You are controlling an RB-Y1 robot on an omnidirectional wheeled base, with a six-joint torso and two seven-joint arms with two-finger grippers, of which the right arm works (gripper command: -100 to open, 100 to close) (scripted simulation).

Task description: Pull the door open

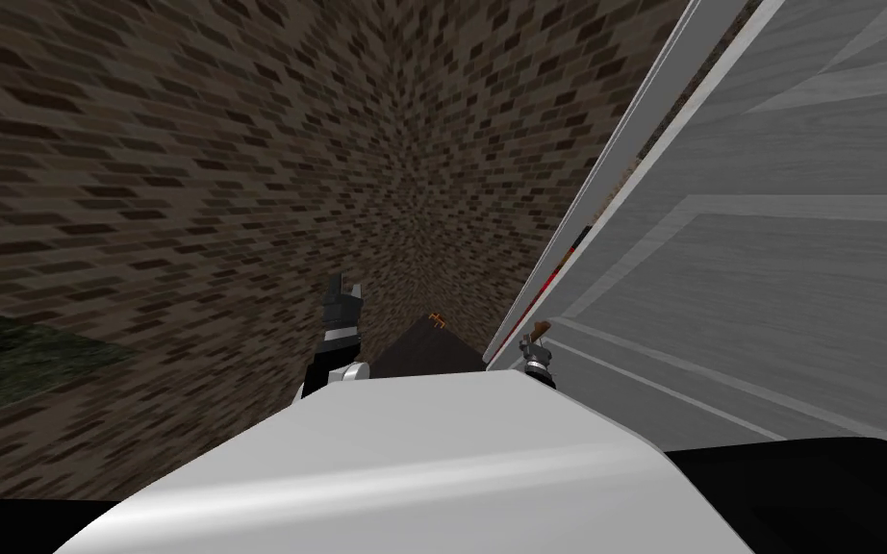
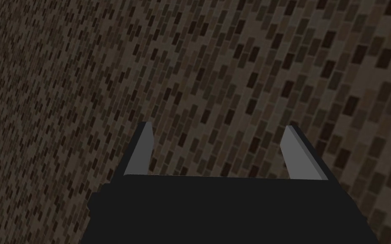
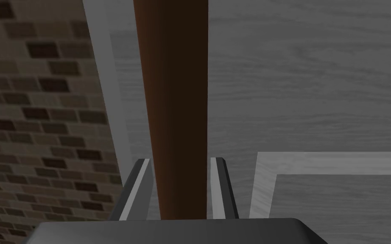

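Fingers of right gripper (image 3: 181, 160) clamp brown handle (image 3: 173, 84) on grey door (image 3: 309, 84); fingers of left gripper (image 2: 219, 125) spread apart.

Straight ahead of the left claw (image 2: 219, 125) stands a brick wall (image 2: 233, 63), its bricks a mottle of tan, brown and near-black (dimly lit, in a flat, even light). The same brickwork spreads far beyond that claw on every side and also shows beside the right claw (image 3: 182, 159), on the side toward the left one. Well out past the left claw's outer side lies a dark greenish patch (image 1: 9, 365). Between the two claws sits a dark brown wedge (image 1: 422, 351) bearing a small orange mark (image 1: 438, 321).
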